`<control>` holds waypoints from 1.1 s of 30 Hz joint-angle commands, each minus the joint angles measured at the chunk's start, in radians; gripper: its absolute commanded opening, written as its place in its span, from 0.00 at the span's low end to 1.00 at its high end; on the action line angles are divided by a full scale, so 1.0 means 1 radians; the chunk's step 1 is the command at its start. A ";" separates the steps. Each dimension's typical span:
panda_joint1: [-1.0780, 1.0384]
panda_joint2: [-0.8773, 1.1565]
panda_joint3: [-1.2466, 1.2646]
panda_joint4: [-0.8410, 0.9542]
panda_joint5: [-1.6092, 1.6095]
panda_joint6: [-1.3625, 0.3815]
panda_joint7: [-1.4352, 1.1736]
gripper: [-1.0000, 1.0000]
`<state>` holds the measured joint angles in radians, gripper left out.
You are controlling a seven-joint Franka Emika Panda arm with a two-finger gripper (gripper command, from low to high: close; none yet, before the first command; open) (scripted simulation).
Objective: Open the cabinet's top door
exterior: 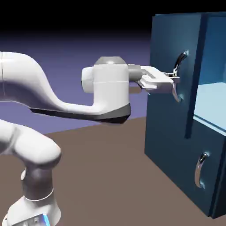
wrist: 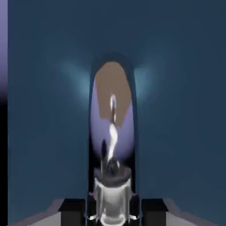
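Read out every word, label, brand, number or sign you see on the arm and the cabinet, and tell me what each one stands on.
No text can be read in either view.
Cabinet: no lettering shows on its visible panels or curved handles.
Robot arm: no lettering shows on its white shell; the small marks on its base are too small to read.

Curved silver handle [wrist: 113, 194] between pincer [wrist: 113, 212] fingertips
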<state>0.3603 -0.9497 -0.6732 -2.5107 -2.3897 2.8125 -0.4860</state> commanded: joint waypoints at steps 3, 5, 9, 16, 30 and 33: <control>-0.109 -0.050 0.102 -0.081 0.101 -0.035 -0.039 0.00; -0.180 -0.091 0.175 -0.136 0.181 -0.059 -0.073 0.00; -0.294 -0.185 0.309 -0.233 0.355 -0.105 -0.152 0.00; -0.386 -0.355 0.503 -0.358 0.659 -0.210 -0.305 0.00; -0.302 -0.589 0.970 -0.431 1.233 -0.626 -0.495 0.00; -0.284 -0.592 1.079 -0.407 1.333 -0.723 -0.503 0.00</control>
<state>0.0763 -1.5414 0.4053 -2.9175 -1.0579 2.0879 -0.9883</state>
